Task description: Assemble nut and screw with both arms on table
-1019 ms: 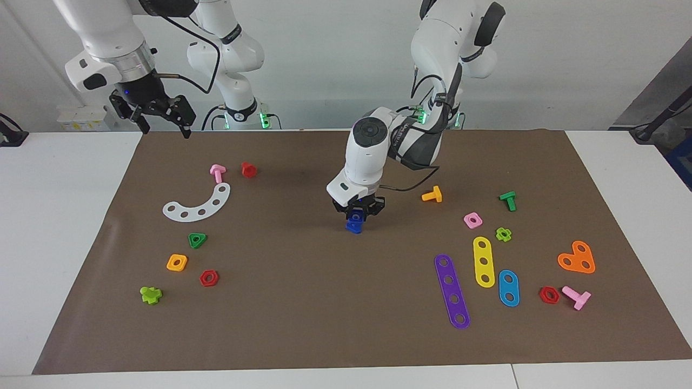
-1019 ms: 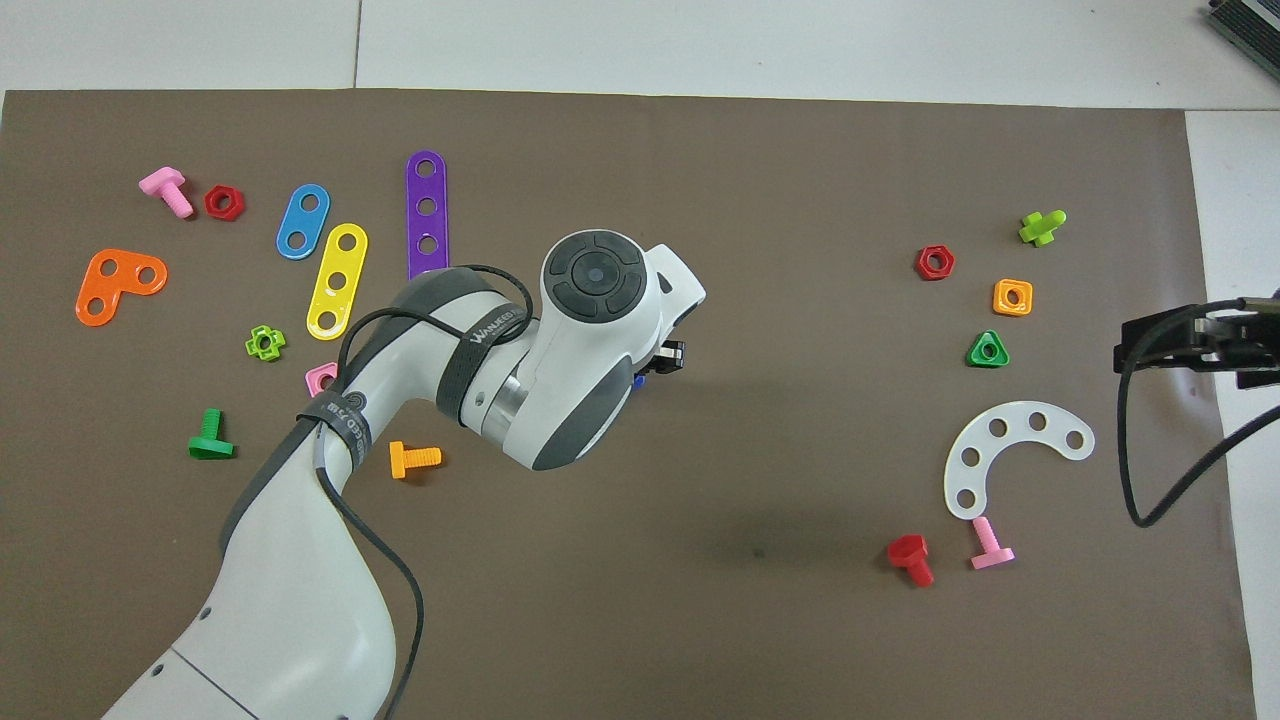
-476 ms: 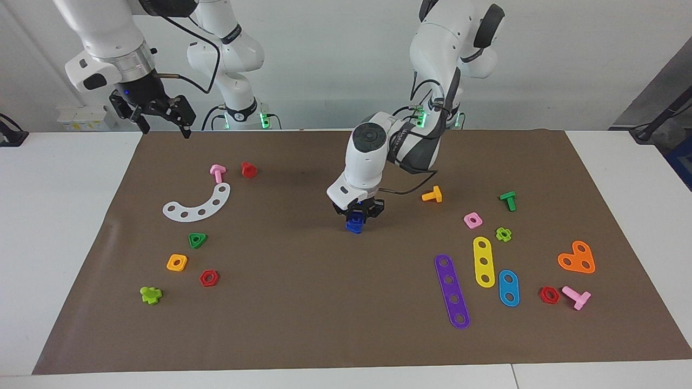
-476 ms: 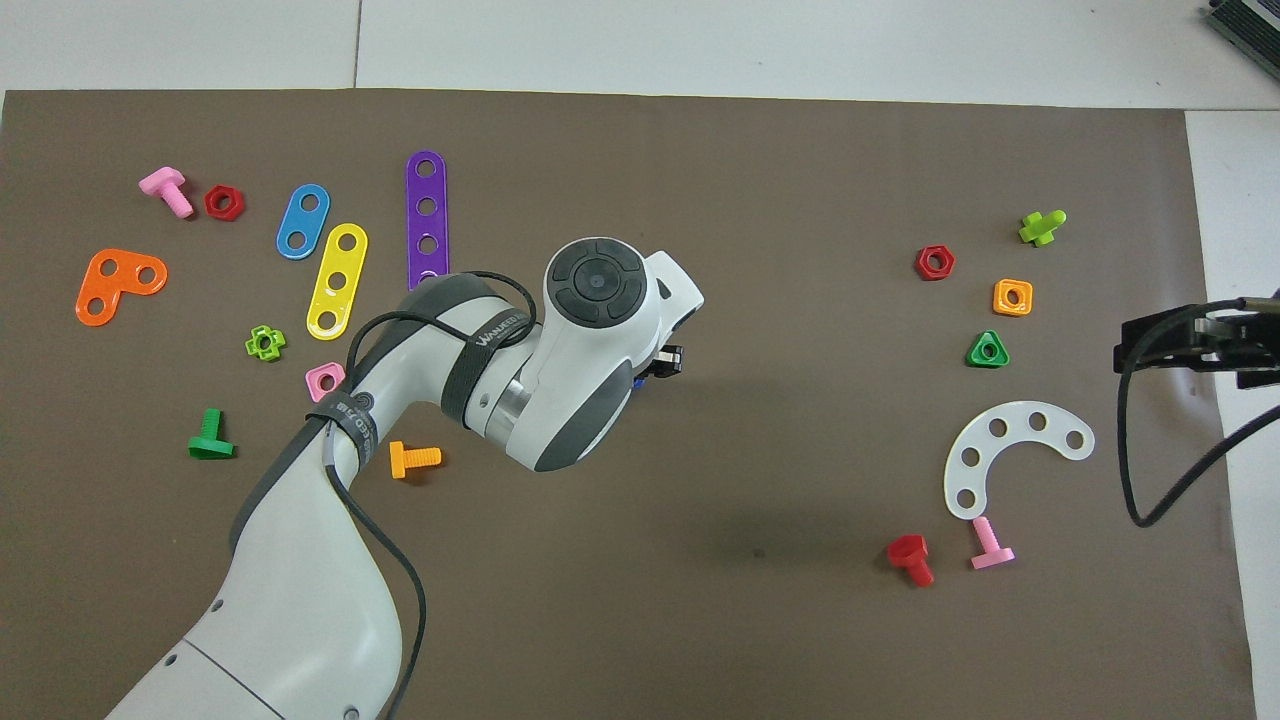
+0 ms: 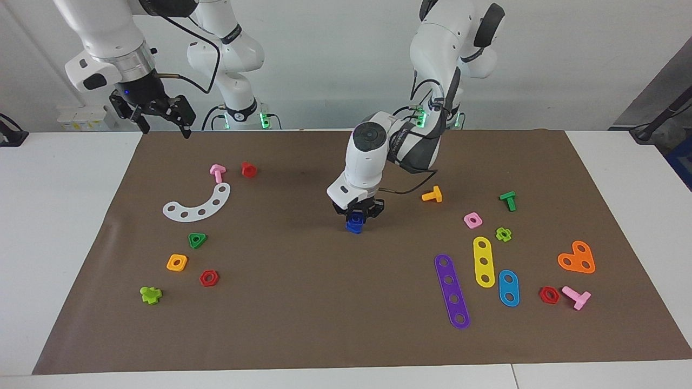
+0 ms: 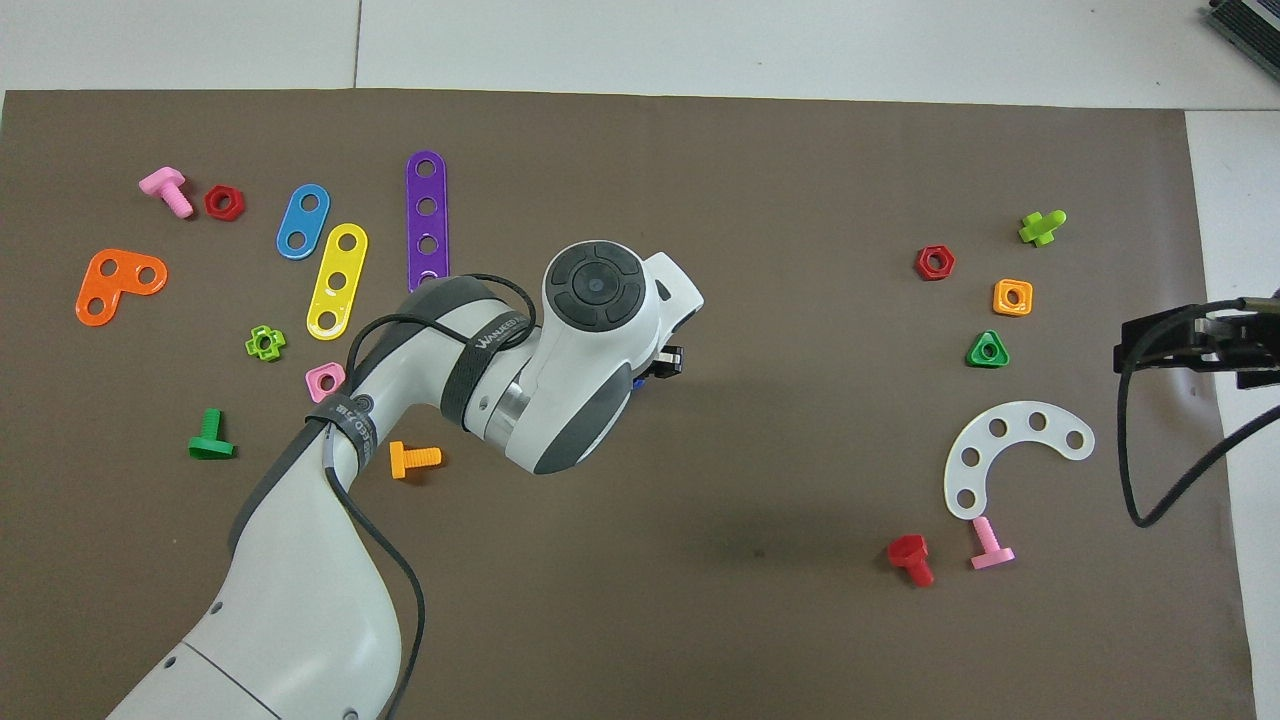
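Screw: we see a dark blue piece (image 5: 355, 219) pinched in the left gripper's fingers, low over the middle of the mat.
Nut: a second blue piece (image 5: 353, 228) sits just under the first, touching it, on the mat; we cannot tell whether the two are joined.
Left gripper: (image 5: 357, 212) pointing down at mid-desk, its fingers pressed onto the screw; from overhead the arm hides nearly all of it.
Right gripper: (image 5: 155, 114) waits in the air over the middle of the mat's side edge at the right arm's end, fingers spread, holding nothing.
Mat: brown (image 5: 303, 302), covering most of the white desk (image 5: 59, 227).
Nearby: orange bolt (image 5: 432, 194) and pink nut (image 5: 472, 220) lie toward the left arm's end, well apart from the blue pieces.
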`<state>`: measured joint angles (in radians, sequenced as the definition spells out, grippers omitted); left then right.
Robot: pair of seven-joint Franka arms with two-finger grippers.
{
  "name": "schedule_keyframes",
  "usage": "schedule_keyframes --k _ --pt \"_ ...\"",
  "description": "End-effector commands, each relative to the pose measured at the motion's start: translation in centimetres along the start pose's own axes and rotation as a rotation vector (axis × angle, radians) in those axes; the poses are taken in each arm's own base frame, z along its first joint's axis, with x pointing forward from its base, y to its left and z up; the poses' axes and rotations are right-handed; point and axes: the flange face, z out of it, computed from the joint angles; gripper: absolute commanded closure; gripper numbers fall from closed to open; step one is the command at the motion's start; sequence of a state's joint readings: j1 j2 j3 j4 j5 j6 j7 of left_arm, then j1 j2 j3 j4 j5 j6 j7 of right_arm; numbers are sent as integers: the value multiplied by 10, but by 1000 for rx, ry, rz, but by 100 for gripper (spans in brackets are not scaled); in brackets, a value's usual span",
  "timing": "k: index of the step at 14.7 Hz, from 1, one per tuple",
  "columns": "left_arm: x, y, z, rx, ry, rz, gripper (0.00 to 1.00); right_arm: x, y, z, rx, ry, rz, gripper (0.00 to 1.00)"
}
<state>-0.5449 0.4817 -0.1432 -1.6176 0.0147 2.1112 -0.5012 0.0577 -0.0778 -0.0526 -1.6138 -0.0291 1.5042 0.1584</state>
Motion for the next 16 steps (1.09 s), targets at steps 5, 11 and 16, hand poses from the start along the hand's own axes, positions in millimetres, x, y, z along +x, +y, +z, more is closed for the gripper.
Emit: schedule_keyframes --k 5,11,16 --pt "-4 0 7 14 8 -6 74 -3 3 -4 10 -7 -22 0" --pt "-1 0 -3 19 -9 -9 74 -3 3 -4 10 -5 -22 0" --pt "1 0 -11 25 -34 -15 74 -3 3 -4 10 -5 -23 0"
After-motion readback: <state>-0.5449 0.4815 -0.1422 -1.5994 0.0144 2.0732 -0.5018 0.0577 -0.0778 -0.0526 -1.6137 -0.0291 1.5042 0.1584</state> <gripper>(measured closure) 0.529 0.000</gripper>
